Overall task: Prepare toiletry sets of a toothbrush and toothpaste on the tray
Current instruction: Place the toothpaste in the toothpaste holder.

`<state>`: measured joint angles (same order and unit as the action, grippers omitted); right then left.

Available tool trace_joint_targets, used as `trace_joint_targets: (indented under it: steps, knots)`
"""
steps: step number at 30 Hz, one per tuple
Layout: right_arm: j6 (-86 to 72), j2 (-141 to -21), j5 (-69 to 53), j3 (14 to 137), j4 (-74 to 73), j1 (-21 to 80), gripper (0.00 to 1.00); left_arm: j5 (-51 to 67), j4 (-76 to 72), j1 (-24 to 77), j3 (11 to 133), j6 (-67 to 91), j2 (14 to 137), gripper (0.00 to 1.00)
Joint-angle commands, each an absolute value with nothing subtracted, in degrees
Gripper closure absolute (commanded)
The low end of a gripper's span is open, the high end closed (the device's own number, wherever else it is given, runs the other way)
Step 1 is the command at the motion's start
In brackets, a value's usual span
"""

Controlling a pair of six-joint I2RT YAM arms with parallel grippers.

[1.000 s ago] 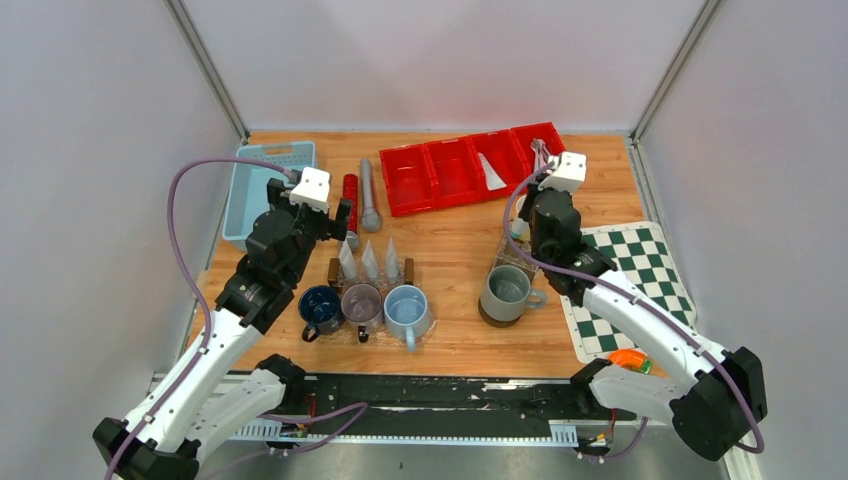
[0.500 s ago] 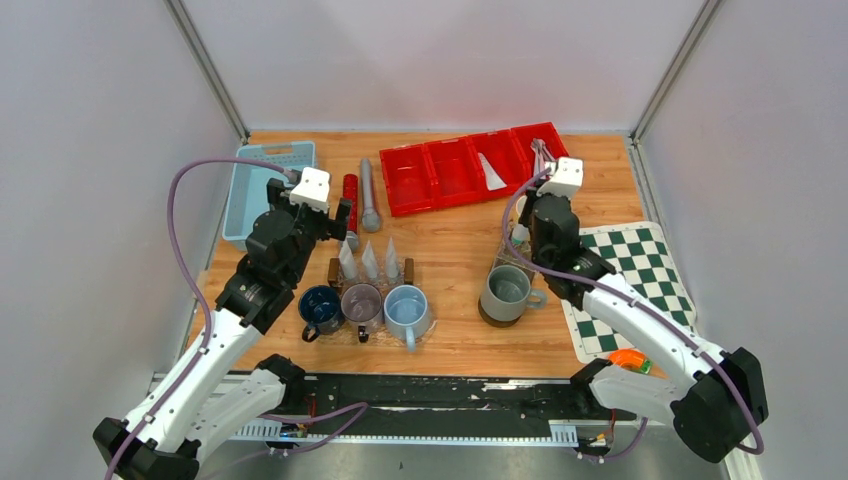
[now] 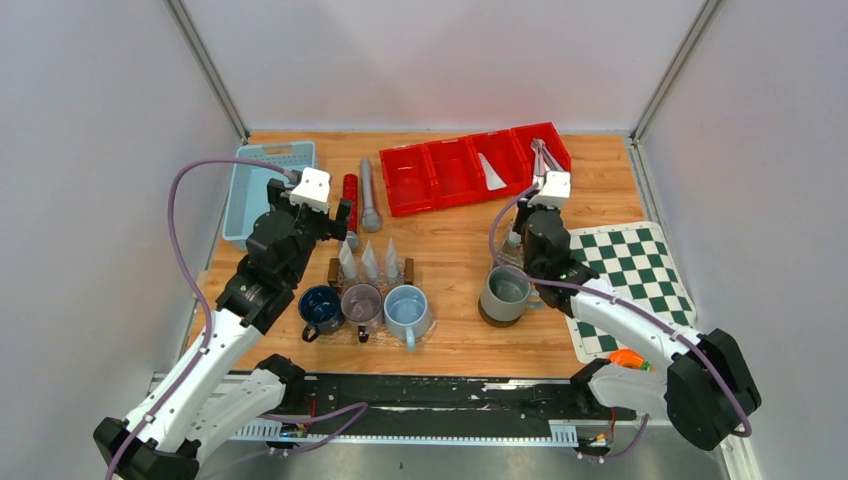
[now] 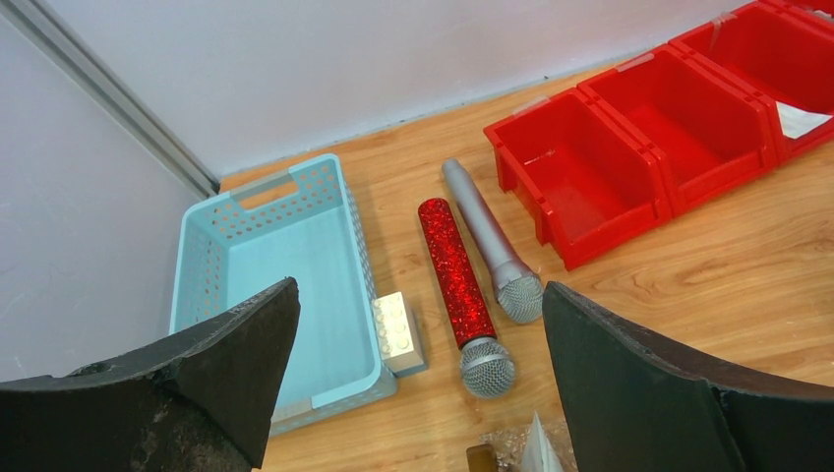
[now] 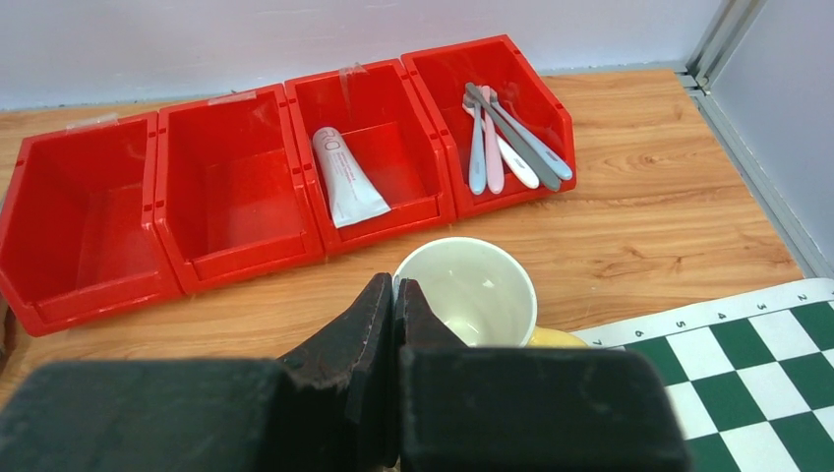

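Note:
Several toothbrushes [image 5: 506,138] lie in the rightmost red bin [image 3: 548,135]. One toothpaste [image 5: 346,177] lies in the bin to its left, and it also shows in the top view [image 3: 490,172]. Three more toothpaste tubes [image 3: 370,261] stand on the tray [image 3: 409,269] behind three mugs [image 3: 362,303]. My right gripper [image 5: 393,287] is shut on the rim of a white mug [image 5: 465,290], short of the bins. My left gripper [image 4: 418,300] is open and empty, above the table behind the tray [image 3: 343,222].
A grey mug [image 3: 505,292] stands on a dark coaster below my right arm. A blue basket [image 4: 285,265], a cream brick [image 4: 398,329], a red microphone [image 4: 454,280] and a grey microphone [image 4: 487,241] lie back left. A chessboard mat [image 3: 630,285] lies right.
My right arm has moved down a little, its gripper shut. The left arm has not moved.

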<state>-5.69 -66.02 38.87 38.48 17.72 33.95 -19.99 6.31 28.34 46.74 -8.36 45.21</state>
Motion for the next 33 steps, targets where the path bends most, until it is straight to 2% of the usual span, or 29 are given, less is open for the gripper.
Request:
trace_joint_targets:
  steps: [1, 9, 21, 24, 27, 33]
  knots:
    - [-2.67, -66.87, 38.28, 36.93, 28.9, 34.28, 1.0, -19.68, 3.17, 28.03, 46.44, -9.45, 44.26, 0.0]
    - [-0.29, -68.79, 36.76, 31.58, 37.09, 34.27, 1.0, -19.28, 2.68, 28.04, 46.08, -9.76, 43.86, 0.0]
    - [1.19, -71.09, 37.02, 28.68, 39.55, 34.28, 0.99, -18.7, 2.38, 28.03, 45.9, -9.9, 43.68, 0.0]
    - [0.82, -71.11, 37.14, 28.56, 39.15, 34.28, 0.92, -18.65, 2.37, 28.03, 45.88, -9.86, 43.66, 0.0]
    - [0.37, -70.66, 36.96, 28.78, 38.33, 34.27, 0.8, -18.5, 2.37, 28.02, 45.88, -9.83, 43.6, 0.0]
    - [-0.84, -68.33, 36.59, 30.04, 35.1, 34.28, 0.66, -18.41, 2.46, 27.94, 45.96, -9.7, 43.57, 0.0]
